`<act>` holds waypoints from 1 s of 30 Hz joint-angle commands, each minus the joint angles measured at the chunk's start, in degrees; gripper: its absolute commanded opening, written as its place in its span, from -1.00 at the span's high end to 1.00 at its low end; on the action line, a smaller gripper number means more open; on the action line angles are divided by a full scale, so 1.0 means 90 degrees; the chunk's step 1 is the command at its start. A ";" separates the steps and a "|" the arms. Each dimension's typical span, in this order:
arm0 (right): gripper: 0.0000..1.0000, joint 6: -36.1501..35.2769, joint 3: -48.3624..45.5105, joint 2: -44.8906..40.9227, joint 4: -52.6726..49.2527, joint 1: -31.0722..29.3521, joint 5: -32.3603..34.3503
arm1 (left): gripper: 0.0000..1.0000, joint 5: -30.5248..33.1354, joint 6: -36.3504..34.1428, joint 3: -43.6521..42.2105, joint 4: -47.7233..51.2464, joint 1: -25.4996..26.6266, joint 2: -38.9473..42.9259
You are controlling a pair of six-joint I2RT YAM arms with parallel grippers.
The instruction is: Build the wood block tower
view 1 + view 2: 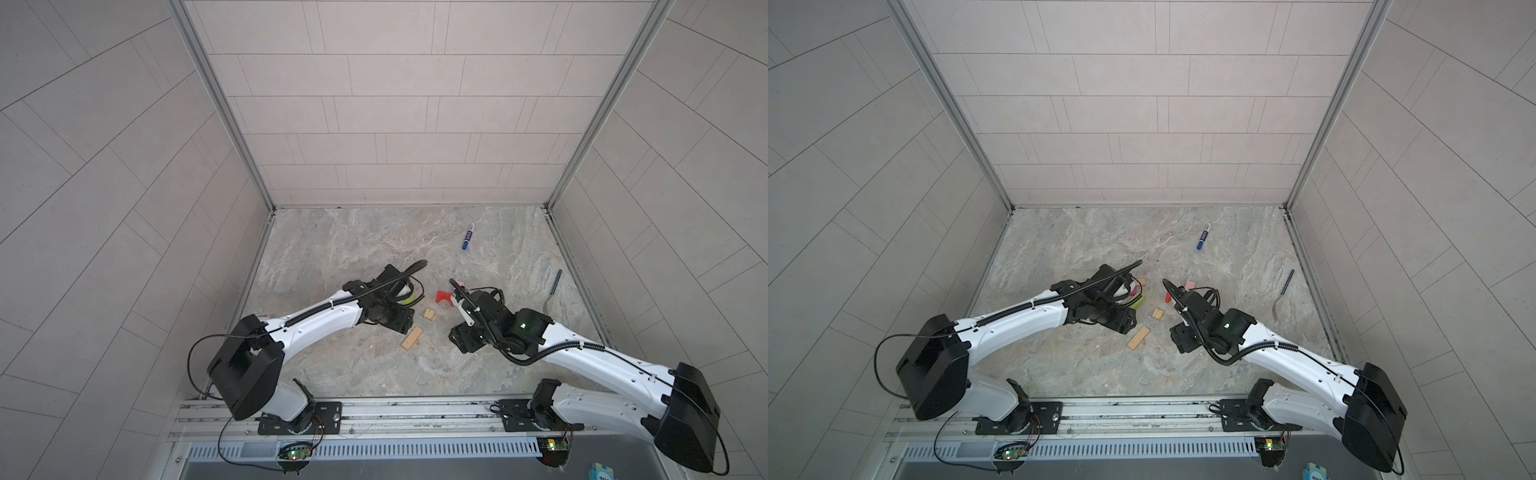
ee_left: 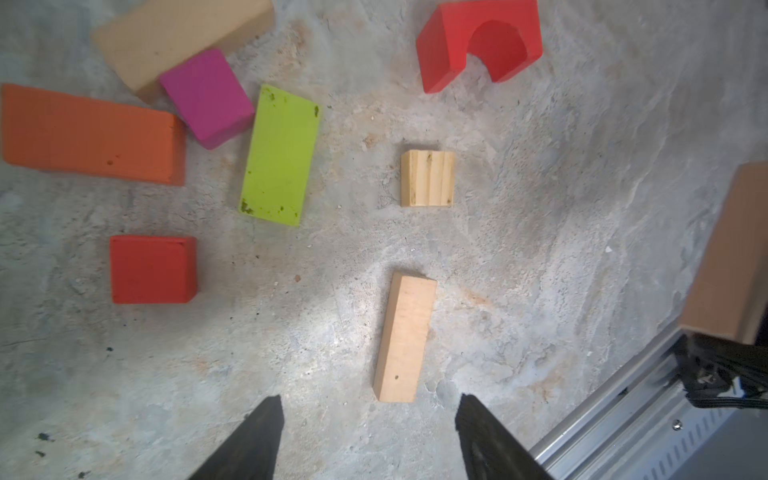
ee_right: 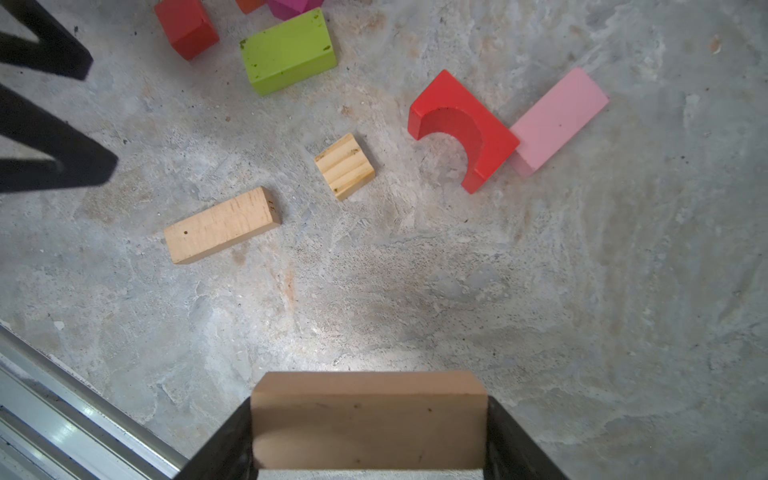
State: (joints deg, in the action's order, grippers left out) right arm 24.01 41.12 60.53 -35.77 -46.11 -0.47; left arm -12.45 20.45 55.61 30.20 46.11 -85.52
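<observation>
Right pincer (image 3: 369, 399) grasps tan block (image 3: 369, 428); left pincer (image 2: 369, 398) parted, empty, by plank (image 2: 405, 338). Risk: off-centre pinch spins plank.

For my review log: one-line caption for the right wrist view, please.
Right claw clamps a plain tan wooden block; red wooden arch and pale pink wooden brick lie beyond.

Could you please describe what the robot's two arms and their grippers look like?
The left arm and right arm have white shells with black joints and boxy black elbow housings. Black corrugated cable conduit runs along each. A green light glows on the right wrist. The left gripper and right gripper have black tapering fingers.
</observation>
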 commanded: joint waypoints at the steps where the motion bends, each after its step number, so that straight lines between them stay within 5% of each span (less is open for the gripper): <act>1: -0.20 0.0338 -0.0042 -0.0205 -0.0223 -0.0022 0.0262 | -0.37 0.0641 0.0149 0.0064 -0.0208 0.0363 -0.0264; 12: -0.21 0.0681 -0.0292 -0.0592 -0.0456 -0.0023 0.0293 | -0.15 0.1021 0.0456 0.0333 -0.0306 0.0848 -0.1144; 30: -0.21 0.0645 -0.0312 -0.0820 -0.0643 -0.0023 0.0451 | -0.08 0.1362 0.1007 0.0580 -0.0123 0.1146 -0.1756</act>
State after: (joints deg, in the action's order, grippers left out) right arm 29.21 38.63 54.17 -40.34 -46.13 2.04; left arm -1.80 28.29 59.88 27.46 56.12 -100.71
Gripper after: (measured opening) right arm 0.737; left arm 0.544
